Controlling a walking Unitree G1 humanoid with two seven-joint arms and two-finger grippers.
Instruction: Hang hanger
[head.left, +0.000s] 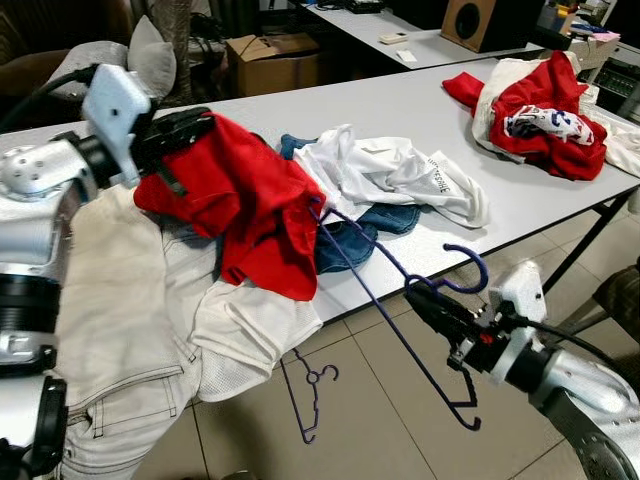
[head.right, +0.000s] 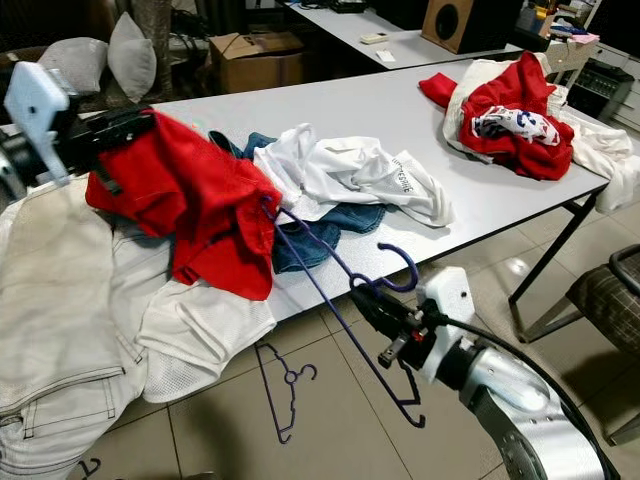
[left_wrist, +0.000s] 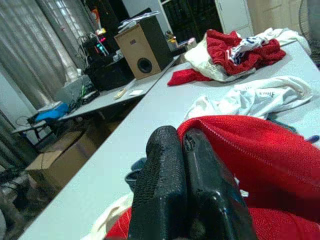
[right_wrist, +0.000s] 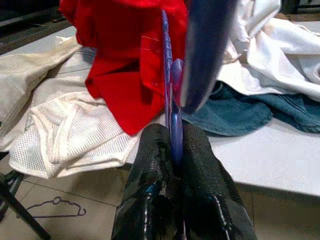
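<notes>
My right gripper (head.left: 425, 297) sits nearest, its fingers (right_wrist: 150, 165) clamped on the purple hanger (head.left: 385, 290) just off the surface (head.left: 400, 110) edge, one hanger arm reaching in front of the red shirt (head.left: 245, 200). My left gripper (left_wrist: 185, 150) pinches that shirt's fabric, lifted above the white clothes (head.left: 130, 300). A second hanger (head.left: 310, 395) lies on the floor.
</notes>
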